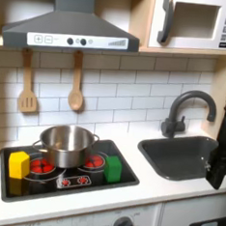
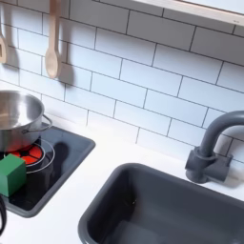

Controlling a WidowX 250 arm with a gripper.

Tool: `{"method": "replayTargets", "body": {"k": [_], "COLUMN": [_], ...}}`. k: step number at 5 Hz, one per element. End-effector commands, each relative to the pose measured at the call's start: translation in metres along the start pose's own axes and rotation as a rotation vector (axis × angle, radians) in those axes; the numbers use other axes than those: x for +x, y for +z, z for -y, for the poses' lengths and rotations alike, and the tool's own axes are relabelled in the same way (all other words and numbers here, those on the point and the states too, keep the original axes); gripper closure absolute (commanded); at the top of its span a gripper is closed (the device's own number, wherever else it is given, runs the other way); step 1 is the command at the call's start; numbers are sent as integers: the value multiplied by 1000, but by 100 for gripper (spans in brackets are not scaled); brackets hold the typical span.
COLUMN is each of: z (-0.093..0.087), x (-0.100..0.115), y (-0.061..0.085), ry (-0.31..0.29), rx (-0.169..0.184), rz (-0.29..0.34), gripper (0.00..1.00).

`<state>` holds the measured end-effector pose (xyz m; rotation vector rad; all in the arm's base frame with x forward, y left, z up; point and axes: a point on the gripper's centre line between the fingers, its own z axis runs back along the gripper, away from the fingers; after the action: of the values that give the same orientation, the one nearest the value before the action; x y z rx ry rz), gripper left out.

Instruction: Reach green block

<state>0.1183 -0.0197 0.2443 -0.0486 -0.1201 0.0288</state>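
Observation:
The green block (image 1: 112,167) stands upright at the front right corner of the black stove top (image 1: 80,183) in the first exterior view. In the second exterior view the green block (image 2: 11,174) sits at the left edge, on the stove top (image 2: 57,162) beside a red burner. The gripper (image 1: 220,163) is a dark shape at the first exterior view's right edge, over the sink and well to the right of the block. Its fingers are not distinguishable.
A steel pot (image 1: 67,143) (image 2: 17,116) sits on the back burner and a yellow block (image 1: 19,164) at the stove's front left. The grey sink (image 1: 183,160) (image 2: 162,205) and faucet (image 1: 190,110) (image 2: 212,148) lie right of the stove. Wooden utensils (image 1: 76,88) hang on the tile wall.

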Motion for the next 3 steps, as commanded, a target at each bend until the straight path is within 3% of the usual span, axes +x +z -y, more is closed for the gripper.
{"method": "replayTargets", "body": {"k": [1,2,3], "z": [0,-3,-17], "x": [0,12,23], "y": [0,0,-4], "ry": [0,27,1], "rx": [0,-14,-5], "rz": [-2,7,8], "gripper": [0,0,0]}}
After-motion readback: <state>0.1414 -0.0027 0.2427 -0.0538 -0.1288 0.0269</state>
